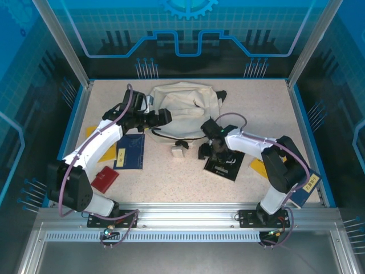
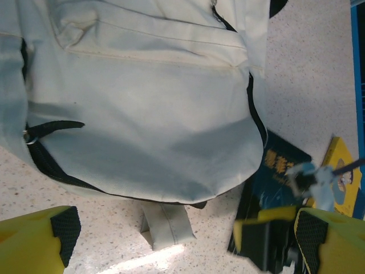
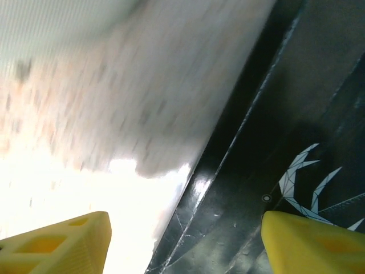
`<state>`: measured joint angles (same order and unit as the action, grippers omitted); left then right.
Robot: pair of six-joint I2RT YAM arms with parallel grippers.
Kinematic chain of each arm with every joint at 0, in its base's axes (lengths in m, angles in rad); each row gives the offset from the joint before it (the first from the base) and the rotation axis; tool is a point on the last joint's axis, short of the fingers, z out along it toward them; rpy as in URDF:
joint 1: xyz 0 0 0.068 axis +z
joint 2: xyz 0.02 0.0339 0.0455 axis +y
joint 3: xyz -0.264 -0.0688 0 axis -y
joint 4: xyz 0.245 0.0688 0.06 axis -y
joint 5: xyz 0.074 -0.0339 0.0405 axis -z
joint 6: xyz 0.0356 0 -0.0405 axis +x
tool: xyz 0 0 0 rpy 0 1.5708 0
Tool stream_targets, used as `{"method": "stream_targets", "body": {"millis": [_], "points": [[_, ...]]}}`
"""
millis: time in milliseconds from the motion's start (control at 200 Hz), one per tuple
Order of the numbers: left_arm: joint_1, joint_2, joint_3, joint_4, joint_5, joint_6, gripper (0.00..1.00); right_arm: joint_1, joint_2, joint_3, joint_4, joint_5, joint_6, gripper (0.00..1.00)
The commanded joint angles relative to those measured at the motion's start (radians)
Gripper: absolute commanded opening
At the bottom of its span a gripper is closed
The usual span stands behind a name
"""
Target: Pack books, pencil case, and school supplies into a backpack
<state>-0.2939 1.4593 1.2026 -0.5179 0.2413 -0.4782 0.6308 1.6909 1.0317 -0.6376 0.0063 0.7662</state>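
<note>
The cream-white backpack (image 1: pixel 182 105) (image 2: pixel 142 103) lies flat at the back middle, its beige tag (image 1: pixel 178 150) (image 2: pixel 165 222) on the table in front of it. My left gripper (image 1: pixel 162 117) (image 2: pixel 185 242) hovers open over the backpack's front-left edge, with the tag below the gap. My right gripper (image 1: pixel 209 150) (image 3: pixel 182 251) hangs open low over a black book (image 1: pixel 224 168) (image 3: pixel 274 142) with a white antler print; the book's left edge runs between the fingers. A navy book (image 1: pixel 130 151) lies at the left. Yellow books (image 1: pixel 108 153) (image 1: pixel 259 165) peek out beside each arm.
A flat red case (image 1: pixel 104 178) that looks like the pencil case lies near the left arm's base. A blue book (image 1: pixel 307 188) sits at the right by the right arm. Blue rims (image 1: pixel 311 137) and glass walls enclose the table. The right wrist view is blurred.
</note>
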Motion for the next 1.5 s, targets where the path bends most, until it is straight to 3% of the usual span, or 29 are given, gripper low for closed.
{"method": "stream_targets", "body": {"millis": [0, 135, 245, 435, 575, 880, 1070, 1496], "points": [[-0.040, -0.017, -0.016, 0.016, 0.042, -0.030, 0.99, 0.026, -0.064, -0.042, -0.100, -0.083, 0.020, 0.71], [-0.103, -0.003, -0.015, 0.020, 0.041, -0.067, 0.99, -0.028, -0.184, -0.014, -0.172, 0.019, 0.026, 0.73], [-0.177, 0.012, -0.021, 0.034, 0.034, -0.112, 0.99, -0.129, -0.240, -0.029, -0.196, 0.063, 0.009, 0.75], [-0.306, 0.086, 0.015, 0.025, 0.036, -0.220, 0.98, -0.339, -0.261, -0.105, -0.139, -0.009, -0.067, 0.76], [-0.405, 0.144, 0.026, 0.045, 0.010, -0.241, 0.97, -0.410, -0.221, -0.127, -0.123, -0.030, -0.112, 0.79], [-0.528, 0.341, 0.092, 0.043, -0.058, -0.275, 0.84, -0.443, -0.129, -0.183, -0.055, -0.090, -0.168, 0.75], [-0.540, 0.467, 0.172, 0.047, -0.034, -0.269, 0.58, -0.444, -0.102, -0.200, -0.022, -0.099, -0.178, 0.63], [-0.547, 0.649, 0.320, -0.028, -0.061, -0.241, 0.41, -0.442, -0.106, -0.187, -0.040, -0.168, -0.207, 0.51]]}}
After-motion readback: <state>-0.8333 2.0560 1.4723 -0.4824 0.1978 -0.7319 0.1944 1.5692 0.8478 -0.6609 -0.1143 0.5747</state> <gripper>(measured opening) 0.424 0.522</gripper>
